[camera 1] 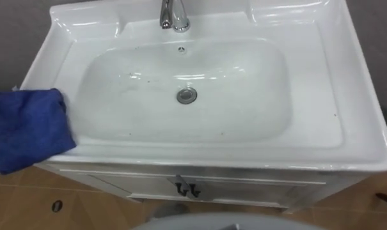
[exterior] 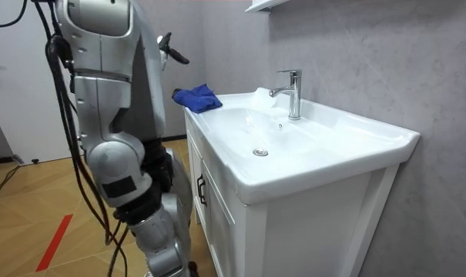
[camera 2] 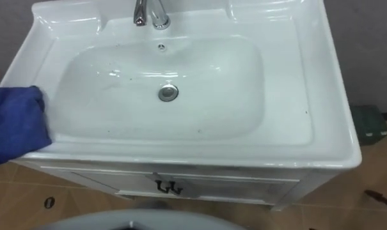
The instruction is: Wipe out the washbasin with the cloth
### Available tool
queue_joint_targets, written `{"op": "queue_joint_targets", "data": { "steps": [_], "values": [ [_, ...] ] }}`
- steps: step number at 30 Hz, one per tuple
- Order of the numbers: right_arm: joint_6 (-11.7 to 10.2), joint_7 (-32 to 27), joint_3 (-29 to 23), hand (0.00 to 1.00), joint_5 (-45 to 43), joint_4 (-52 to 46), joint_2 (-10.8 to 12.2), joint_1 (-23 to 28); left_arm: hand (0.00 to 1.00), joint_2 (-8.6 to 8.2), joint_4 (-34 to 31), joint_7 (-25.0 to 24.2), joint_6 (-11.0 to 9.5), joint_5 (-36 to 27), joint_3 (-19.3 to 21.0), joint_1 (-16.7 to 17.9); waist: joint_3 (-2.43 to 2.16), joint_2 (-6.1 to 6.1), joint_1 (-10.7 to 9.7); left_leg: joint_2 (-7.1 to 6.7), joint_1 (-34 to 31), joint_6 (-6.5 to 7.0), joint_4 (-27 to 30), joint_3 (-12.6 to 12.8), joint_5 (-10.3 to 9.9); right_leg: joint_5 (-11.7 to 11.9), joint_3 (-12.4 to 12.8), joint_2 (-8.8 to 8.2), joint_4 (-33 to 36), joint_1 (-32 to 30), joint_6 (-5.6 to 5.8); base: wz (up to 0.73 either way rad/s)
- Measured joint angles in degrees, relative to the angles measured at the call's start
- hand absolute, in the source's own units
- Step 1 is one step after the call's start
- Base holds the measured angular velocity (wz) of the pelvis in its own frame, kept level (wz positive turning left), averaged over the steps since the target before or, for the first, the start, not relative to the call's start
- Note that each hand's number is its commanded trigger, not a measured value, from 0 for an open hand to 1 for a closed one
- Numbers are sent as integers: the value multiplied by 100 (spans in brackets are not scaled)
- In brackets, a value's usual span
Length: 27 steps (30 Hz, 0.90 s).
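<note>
The blue cloth (camera 1: 27,128) is draped over the basin's (camera 1: 308,121) left front corner, and part of it hangs past the basin's edge. If it is caught carelessly, it could be pulled off the basin to the floor. A wide sweep could also knock the tap (camera 1: 173,16) at the basin's back rim, and the dark specks in the bowl around the drain (camera 1: 187,96) could be missed. The left hand (exterior: 169,48) is raised above the basin's cloth end and touches nothing. Whether it is spread or closed cannot be told.
</note>
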Motion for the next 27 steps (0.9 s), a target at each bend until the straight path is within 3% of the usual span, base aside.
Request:
{"op": "queue_joint_targets", "data": {
  "steps": [2, 4, 9, 12, 14, 18, 21, 27],
  "values": [
    [3, -17, 9, 0, 17, -28, -11, -27, 0, -1, 323, 24, 24, -89, -4, 136, -7, 34, 37, -29, -38, -1, -4, -104, 2, -9, -73, -7, 5, -3, 9, 23],
    [2, -65, 6, 0, 8, -29, -35, -64, 0, -1, 700, 36, 21, -274, -2, 344, -29, -28, 90, -47, -96, 4, 0, -165, 6, -16, -168, -20, -4, -17, 11, 18],
    [-3, -68, 6, 0, 54, -9, -121, -87, 0, -26, 1928, 31, 15, -620, -4, 935, -31, -102, 212, -157, -126, 39, -4, -315, 33, -56, -289, -95, 24, -3, 73, 16],
    [-3, -50, 12, 0, 154, -9, -136, -122, 0, -127, 2501, 29, 16, -860, -13, 1240, -18, -186, 300, -182, -214, 45, 105, -402, 29, -62, -375, -105, 27, -3, 85, 18],
    [0, -31, 11, 0, 300, 5, -190, -164, 0, -245, 2953, 27, 8, -1103, -161, 1402, -23, -253, 284, -243, -260, 74, 82, -557, 58, -80, -492, -127, 45, 3, 107, 35],
    [-19, -6, 11, 0, 390, 16, -273, -184, 0, -478, 3935, 1, 1, -1129, -262, 1485, -14, -281, 294, -247, -216, 87, 92, -535, 66, -89, -487, -146, 60, 45, 113, 2],
    [-47, 31, 18, 0, 562, 257, -290, -226, 0, -765, 4711, -118, 5, -1197, -353, 1532, 1, -335, 288, -254, -150, 89, 89, -513, 65, -88, -484, -165, 62, 116, 117, -2],
    [-62, 139, 28, 0, 576, 508, -285, -196, 0, -1136, 5265, -538, 4, -1177, -602, 1553, 6, -373, 251, -244, -130, 94, 82, -448, 69, -95, -460, -198, 127, 90, 117, -3]
  ]
}}
